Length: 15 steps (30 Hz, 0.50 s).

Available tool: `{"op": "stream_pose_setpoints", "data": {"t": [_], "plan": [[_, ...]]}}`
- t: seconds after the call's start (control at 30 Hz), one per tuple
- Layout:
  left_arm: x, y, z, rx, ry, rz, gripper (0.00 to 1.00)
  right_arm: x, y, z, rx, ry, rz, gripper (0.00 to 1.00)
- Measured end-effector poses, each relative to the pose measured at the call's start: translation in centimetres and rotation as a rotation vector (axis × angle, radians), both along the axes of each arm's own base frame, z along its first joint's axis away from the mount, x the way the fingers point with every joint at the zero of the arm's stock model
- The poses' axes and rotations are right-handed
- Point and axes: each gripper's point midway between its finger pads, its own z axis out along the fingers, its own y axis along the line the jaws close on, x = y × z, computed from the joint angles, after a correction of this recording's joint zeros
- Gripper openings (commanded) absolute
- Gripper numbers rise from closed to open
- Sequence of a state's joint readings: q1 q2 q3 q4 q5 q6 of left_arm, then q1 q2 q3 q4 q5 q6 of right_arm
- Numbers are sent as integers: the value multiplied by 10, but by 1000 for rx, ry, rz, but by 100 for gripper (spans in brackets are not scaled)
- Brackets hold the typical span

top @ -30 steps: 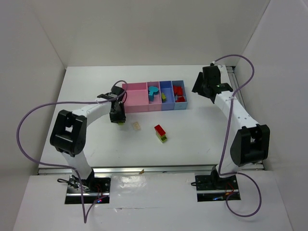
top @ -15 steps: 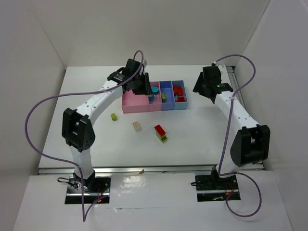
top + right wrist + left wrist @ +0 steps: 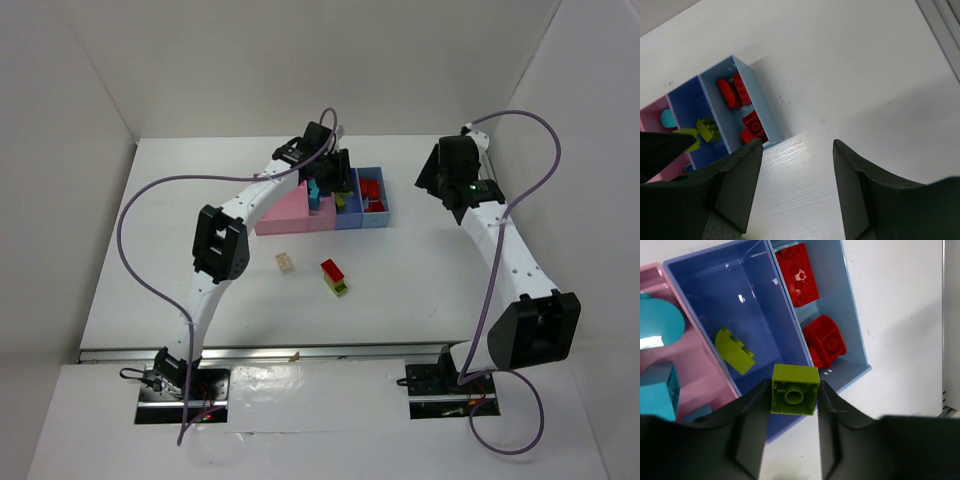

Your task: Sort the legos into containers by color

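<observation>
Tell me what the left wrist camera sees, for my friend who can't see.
The left pincer holds a yellow-green brick over the edge of a blue bin that already has one yellow-green piece inside. Red bricks lie in the lighter blue bin next to it, and cyan pieces lie in the pink bin on its other side.

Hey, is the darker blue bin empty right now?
Not empty: one yellow-green brick lies on the floor of the darker blue bin, clear in the left wrist view.

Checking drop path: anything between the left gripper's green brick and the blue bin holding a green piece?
Nothing visible. The yellow-green brick in the left gripper hangs over the near end of the blue bin; inside, only one green piece lies by its left wall.
</observation>
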<state>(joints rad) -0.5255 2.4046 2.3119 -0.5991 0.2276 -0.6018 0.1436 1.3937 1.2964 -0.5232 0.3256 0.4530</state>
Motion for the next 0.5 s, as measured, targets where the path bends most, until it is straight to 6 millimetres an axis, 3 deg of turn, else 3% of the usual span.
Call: {"op": "stream_pose_setpoints", "data": {"t": [0.03,0.07,0.1,0.17,0.37,0.5], "plan": [[1,-2,-3,-6,6,0,61,-1,-2,2,-1,-2,-5,66],[2,-3,-6,-7,12,3,86,-3,-4,3,-2,-2,-10,66],[2,-3,-8,-4,16,2,90,-4,-4,2,-3,3,-12,66],[2,-3,-9,-13,24,13,96,-6,-6,0,-6,12,-15,66],[2,-1,-1,-13,10,21,97,-7,-6,-2,-7,21,-15,66],[-22,36,20,76,-13,74,100,-7,-5,-3,-4,23,-10,66]]}}
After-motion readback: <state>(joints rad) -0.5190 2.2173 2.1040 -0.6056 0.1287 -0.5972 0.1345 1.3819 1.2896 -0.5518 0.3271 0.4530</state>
